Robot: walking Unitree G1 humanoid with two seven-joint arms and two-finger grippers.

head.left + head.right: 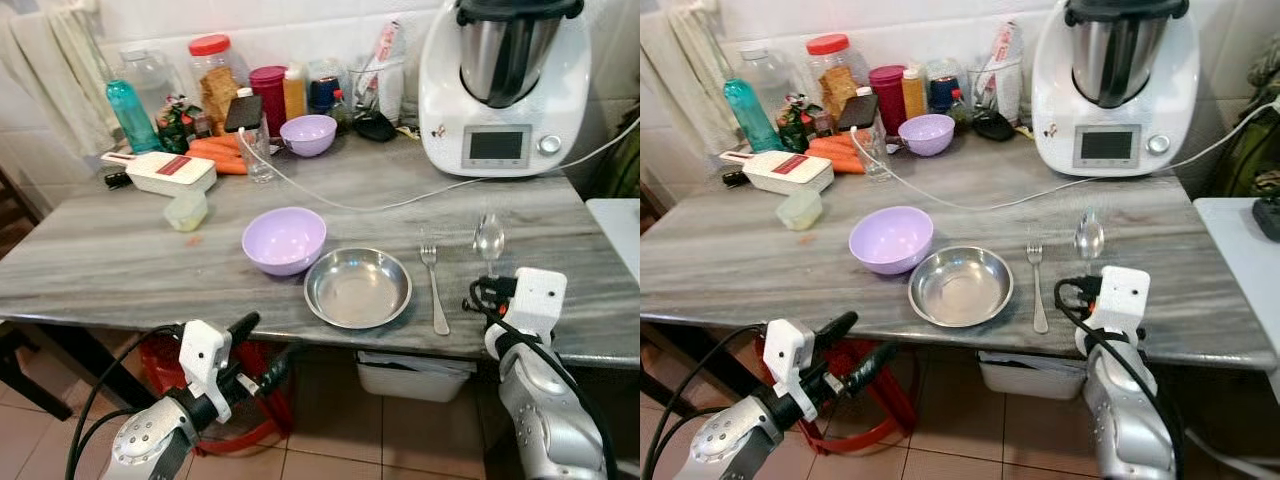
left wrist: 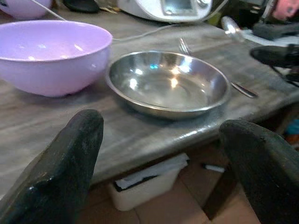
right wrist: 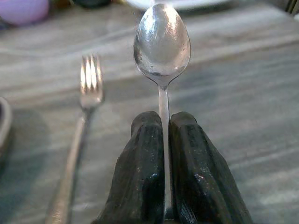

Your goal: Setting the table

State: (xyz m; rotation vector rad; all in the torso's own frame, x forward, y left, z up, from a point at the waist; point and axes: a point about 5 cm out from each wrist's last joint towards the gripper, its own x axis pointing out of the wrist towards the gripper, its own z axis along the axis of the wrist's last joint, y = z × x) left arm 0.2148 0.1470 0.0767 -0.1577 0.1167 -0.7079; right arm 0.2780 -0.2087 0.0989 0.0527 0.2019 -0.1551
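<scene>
Right wrist view shows the right end effector (image 3: 163,140) with both black fingers pinched tight on the handle of a spoon (image 3: 162,42), its bowl held over the desk (image 1: 120,260) just beside a fork (image 1: 433,285). Left of the fork sits a steel plate (image 1: 358,288), touching a lilac bowl (image 1: 284,240). In front of the desk edge, the left end effector (image 2: 161,158) hangs wide open, gripping nothing.

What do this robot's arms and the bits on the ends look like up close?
Both arms are rounded silver metal shells with black cables looping along them. Each wrist carries a boxy white plastic block. The left tool ends in two long, thick black fingers with a rough, slightly scuffed matt surface. The right tool has the same blunt, rounded black fingers, and a black cable coils beside its white block.
</scene>
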